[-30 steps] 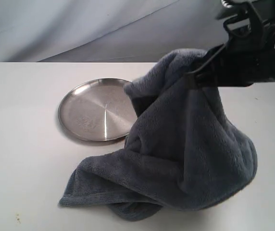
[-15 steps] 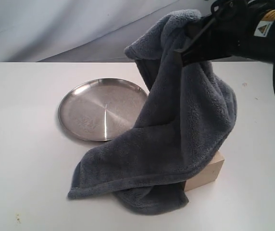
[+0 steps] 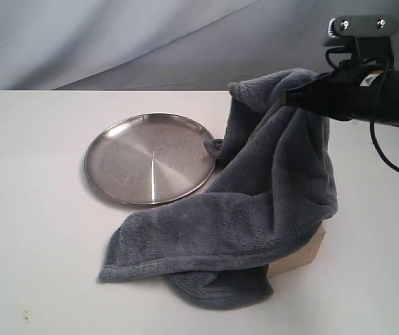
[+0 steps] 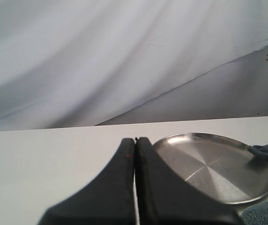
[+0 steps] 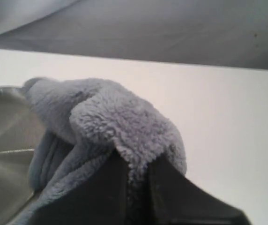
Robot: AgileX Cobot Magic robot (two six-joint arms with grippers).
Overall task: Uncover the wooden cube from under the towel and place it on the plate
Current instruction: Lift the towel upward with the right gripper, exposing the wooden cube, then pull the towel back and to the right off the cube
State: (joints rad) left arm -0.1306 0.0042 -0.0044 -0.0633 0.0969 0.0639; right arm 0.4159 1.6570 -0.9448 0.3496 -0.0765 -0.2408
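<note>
The grey-blue fleece towel (image 3: 255,216) hangs from my right gripper (image 3: 298,96), which is shut on a fold of it (image 5: 124,126) above the table at the right. Its lower part lies heaped on the table, and one edge touches the plate's right rim. A corner of the pale wooden cube (image 3: 304,255) shows under the towel's right side. The round silver plate (image 3: 147,159) lies to the left of the towel and holds nothing. My left gripper (image 4: 135,140) is shut on nothing, well above the table beside the plate (image 4: 218,166); it is not in the exterior view.
The white table (image 3: 32,230) extends left and in front of the towel. A grey cloth backdrop (image 3: 116,42) hangs behind the table. The right arm's black body and cable (image 3: 388,98) stand over the table's right side.
My right gripper has moved right and down with the towel. The towel has slid a little off the plate side, and the cube's corner, hidden one second ago, stays uncovered.
</note>
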